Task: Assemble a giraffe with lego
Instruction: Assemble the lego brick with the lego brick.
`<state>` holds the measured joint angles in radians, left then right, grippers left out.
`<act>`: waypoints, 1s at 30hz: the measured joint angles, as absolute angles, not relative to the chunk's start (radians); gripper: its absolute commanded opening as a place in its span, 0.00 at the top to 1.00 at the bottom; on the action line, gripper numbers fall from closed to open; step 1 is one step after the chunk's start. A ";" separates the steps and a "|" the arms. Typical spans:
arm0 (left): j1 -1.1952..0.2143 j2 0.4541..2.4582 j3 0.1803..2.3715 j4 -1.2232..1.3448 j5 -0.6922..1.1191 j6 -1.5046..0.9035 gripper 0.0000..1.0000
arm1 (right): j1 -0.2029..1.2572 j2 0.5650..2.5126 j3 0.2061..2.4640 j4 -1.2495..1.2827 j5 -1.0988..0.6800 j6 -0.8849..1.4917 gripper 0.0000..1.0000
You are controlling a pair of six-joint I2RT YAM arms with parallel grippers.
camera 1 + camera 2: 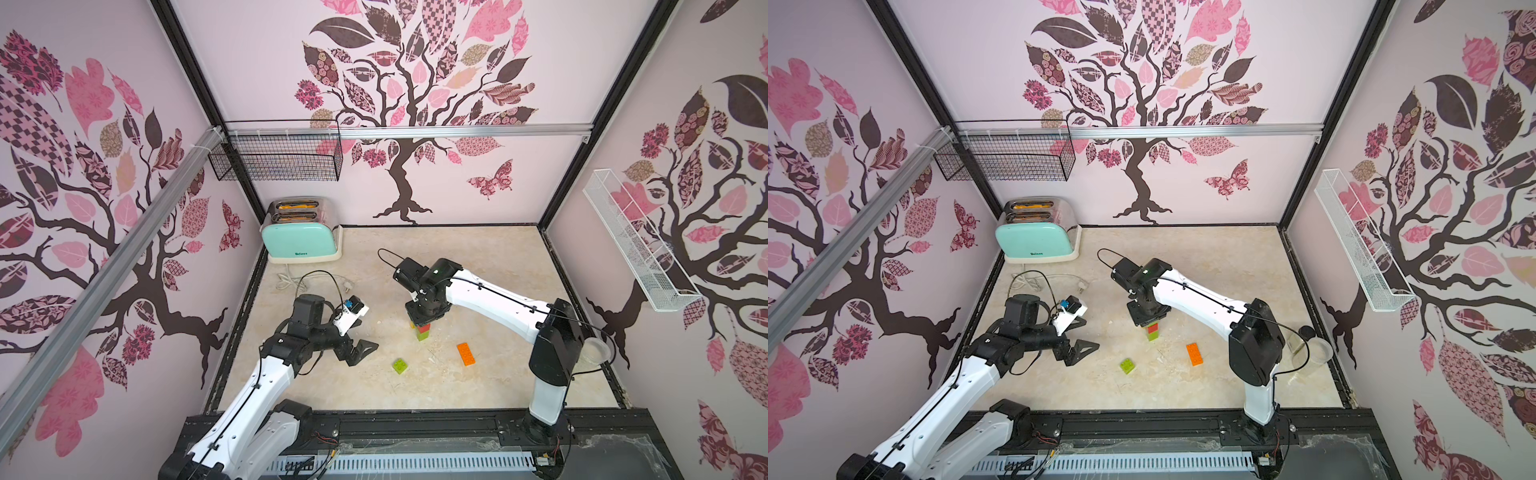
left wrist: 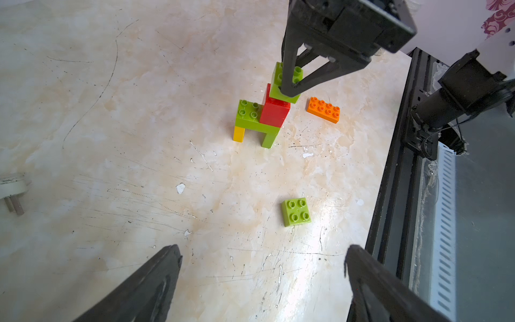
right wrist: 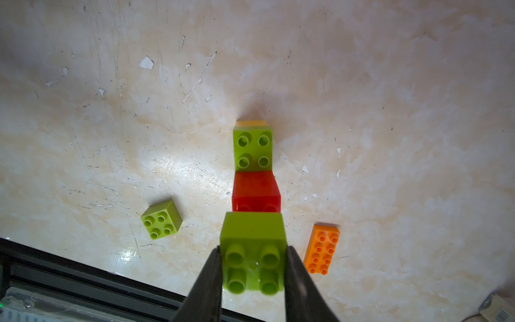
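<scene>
The part-built giraffe (image 1: 423,331) (image 1: 1153,331) stands mid-table: a yellow leg and a green leg under a long green brick, with a red stack (image 2: 274,111) at one end. My right gripper (image 3: 253,267) (image 2: 292,85) reaches down from above, shut on a small green brick (image 3: 252,228) held just above the red stack. A loose green brick (image 1: 400,365) (image 2: 296,212) and a long orange brick (image 1: 466,353) (image 2: 323,109) lie flat nearer the front. My left gripper (image 1: 362,352) (image 2: 262,251) hovers left of the giraffe, open and empty.
A mint toaster (image 1: 299,237) stands at the back left, its cord and plug (image 1: 316,282) trailing onto the table behind my left arm. A clear cup (image 1: 1316,353) sits by the right wall. A black rail (image 2: 390,195) borders the table's front.
</scene>
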<state>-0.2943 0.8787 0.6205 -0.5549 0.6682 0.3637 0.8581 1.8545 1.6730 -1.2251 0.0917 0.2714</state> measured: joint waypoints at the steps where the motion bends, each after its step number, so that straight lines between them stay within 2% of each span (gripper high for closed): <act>1: -0.294 0.879 0.620 -0.555 0.668 0.364 0.02 | 0.857 1.858 1.673 -1.225 0.088 0.271 0.75; 30: -0.302 0.881 0.620 -0.554 0.668 0.366 0.02 | 0.834 1.873 1.706 -1.258 0.079 0.257 0.74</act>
<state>-0.3019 0.8806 0.6201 -0.5545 0.6678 0.3660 0.8345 1.8729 1.7061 -1.2575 0.0792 0.2569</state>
